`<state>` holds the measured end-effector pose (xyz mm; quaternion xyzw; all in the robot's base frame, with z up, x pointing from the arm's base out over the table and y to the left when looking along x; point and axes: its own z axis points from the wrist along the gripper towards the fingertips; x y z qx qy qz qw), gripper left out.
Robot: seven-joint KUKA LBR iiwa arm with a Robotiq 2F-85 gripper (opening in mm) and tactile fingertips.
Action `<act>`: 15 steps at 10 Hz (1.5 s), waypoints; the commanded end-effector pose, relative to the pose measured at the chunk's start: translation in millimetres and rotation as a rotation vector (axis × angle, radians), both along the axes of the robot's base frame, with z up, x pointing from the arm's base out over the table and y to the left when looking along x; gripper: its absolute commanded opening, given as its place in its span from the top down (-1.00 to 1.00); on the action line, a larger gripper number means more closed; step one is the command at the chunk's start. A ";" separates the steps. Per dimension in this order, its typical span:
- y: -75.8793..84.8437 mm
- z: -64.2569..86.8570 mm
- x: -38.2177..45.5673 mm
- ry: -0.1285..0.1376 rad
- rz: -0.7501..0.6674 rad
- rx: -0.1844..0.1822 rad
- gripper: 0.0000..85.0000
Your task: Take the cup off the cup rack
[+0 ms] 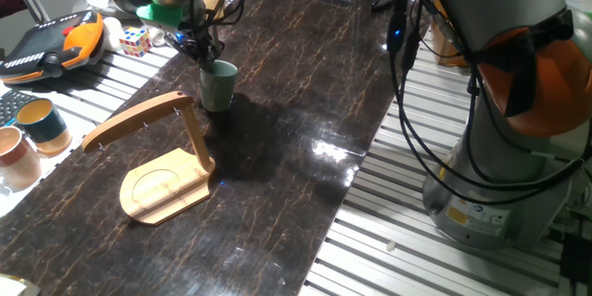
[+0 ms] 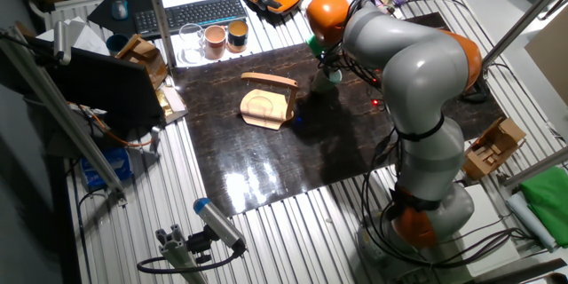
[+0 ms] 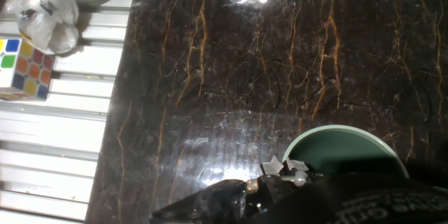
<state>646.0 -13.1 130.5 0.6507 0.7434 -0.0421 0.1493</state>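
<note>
The cup (image 1: 218, 84) hangs upright from the gripper, a little above the dark marbled table surface (image 1: 305, 120), just beside the upper end of the cup rack (image 1: 162, 162) and clear of its pegs, so it no longer hangs from the rack's curved arm; judged from this, the removal itself is done and the cup is still held up by the gripper. The gripper (image 1: 196, 49) is positioned directly over the cup's rim at the side nearest the rack, with its fingertips at or inside the rim. In the hand view the rim (image 3: 344, 142) appears as a pale arc against the dark interior, and a dark finger (image 3: 210, 199) lies alongside it. The jaws clamp the cup wall, though the fingertips merge with the dark interior and the cabling. The hand view cuts off most of the cup and the gripper body. In the other fixed view the arm (image 2: 399, 62) hides the cup almost completely. The cup's handle is not discernible in any view.
</note>
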 end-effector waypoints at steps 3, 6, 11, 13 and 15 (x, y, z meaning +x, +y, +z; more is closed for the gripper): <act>1.1 -2.1 0.6 -0.008 0.002 -0.008 0.98; 1.2 -2.7 0.5 -0.007 0.005 -0.002 0.98; 4.4 -9.5 2.3 -0.022 -0.005 0.005 0.73; 5.1 -8.7 2.5 -0.022 -0.005 0.005 0.62; 6.4 -4.1 2.4 -0.016 -0.004 0.009 0.35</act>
